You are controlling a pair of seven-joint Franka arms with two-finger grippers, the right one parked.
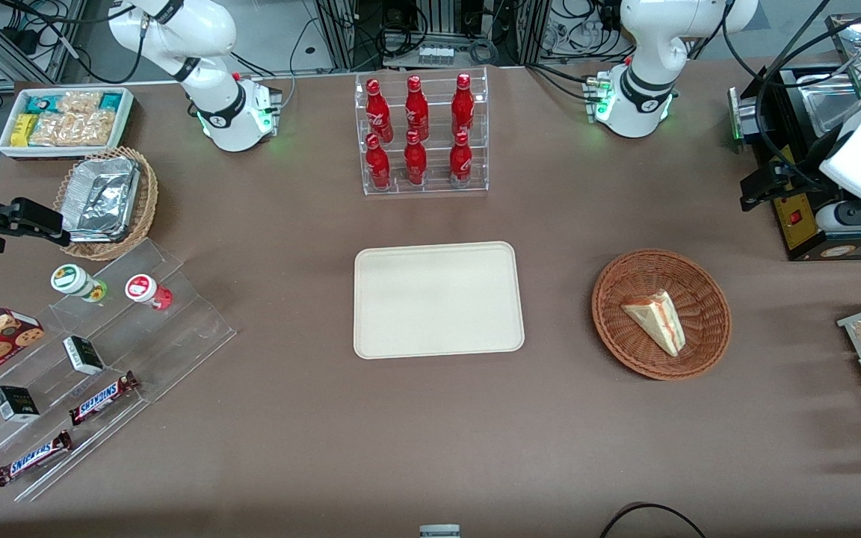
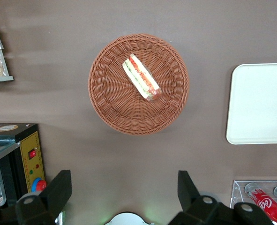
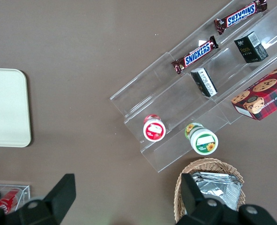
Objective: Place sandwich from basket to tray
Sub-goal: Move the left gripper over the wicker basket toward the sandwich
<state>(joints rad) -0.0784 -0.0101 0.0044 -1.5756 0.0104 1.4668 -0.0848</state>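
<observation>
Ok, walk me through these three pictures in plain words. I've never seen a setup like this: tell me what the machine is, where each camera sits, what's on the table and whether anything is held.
These are two white robot arms bolted to a brown table. The wide picture looks at them from the front. The other two come from cameras on the arms' wrists, looking straight down.

The working arm's pincer hangs above the table beside a round reddish-brown basket, open, holding nothing. A sandwich lies in that basket. A bare cream tray sits mid-table, apart from the basket.

Also there: a rack of red bottles, and toward the parked arm's end, clear steps with chocolate bars and small tubs.
</observation>
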